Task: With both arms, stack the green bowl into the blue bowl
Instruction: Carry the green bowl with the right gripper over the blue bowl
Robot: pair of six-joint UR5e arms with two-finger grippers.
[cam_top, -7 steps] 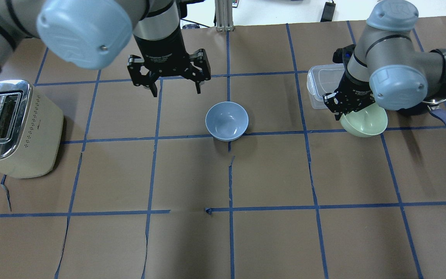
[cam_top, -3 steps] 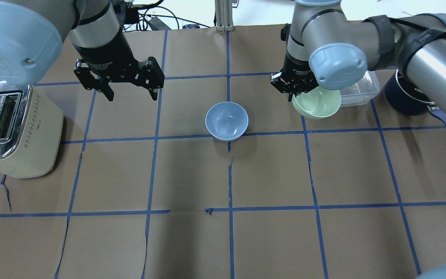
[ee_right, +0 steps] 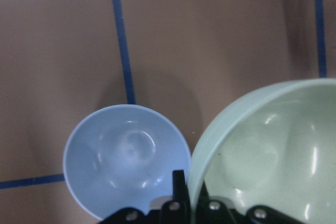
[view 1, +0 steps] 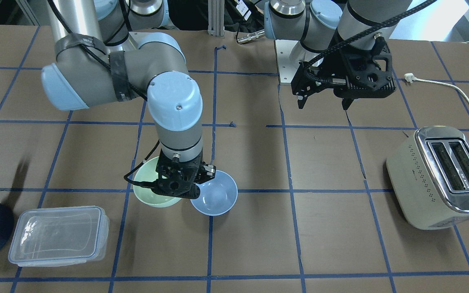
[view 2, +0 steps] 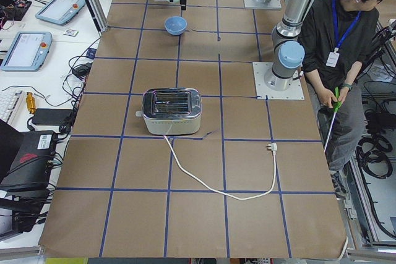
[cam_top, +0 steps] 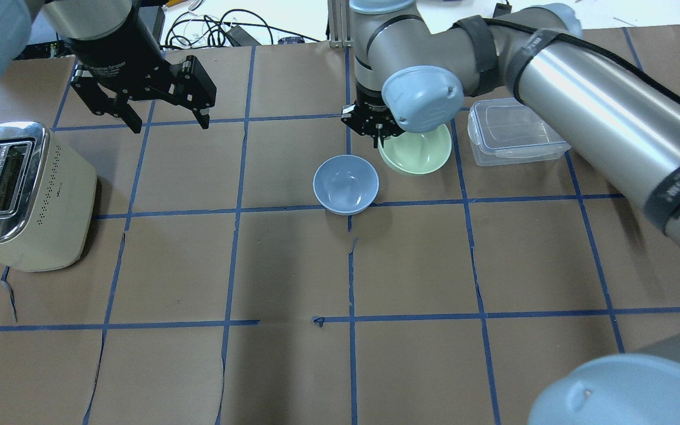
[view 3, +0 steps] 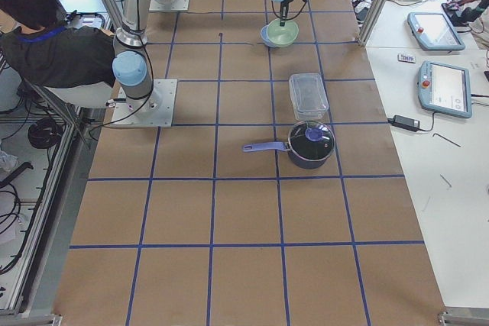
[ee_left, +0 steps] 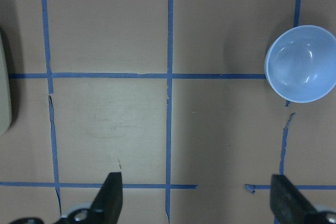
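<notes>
The blue bowl [cam_top: 346,184] stands upright on the brown table near its middle; it also shows in the front view [view 1: 214,199] and both wrist views [ee_left: 300,71] [ee_right: 126,156]. My right gripper [cam_top: 378,141] is shut on the left rim of the green bowl [cam_top: 419,154] and holds it above the table, just right of and behind the blue bowl. In the right wrist view the green bowl [ee_right: 262,156] hangs beside the blue one, their rims close together. My left gripper [cam_top: 170,125] is open and empty, raised well to the blue bowl's left.
A cream toaster [cam_top: 21,195] stands at the left edge, its cord trailing on the table [view 1: 454,87]. A clear lidded container [cam_top: 511,133] lies right of the green bowl. A dark blue saucepan [view 3: 309,143] stands farther right. A person [view 2: 340,29] sits by the robot's base.
My right arm has carried the green bowl leftward, from beside the container to next to the blue bowl. My left gripper, still open, has moved left and back, away from the blue bowl.
</notes>
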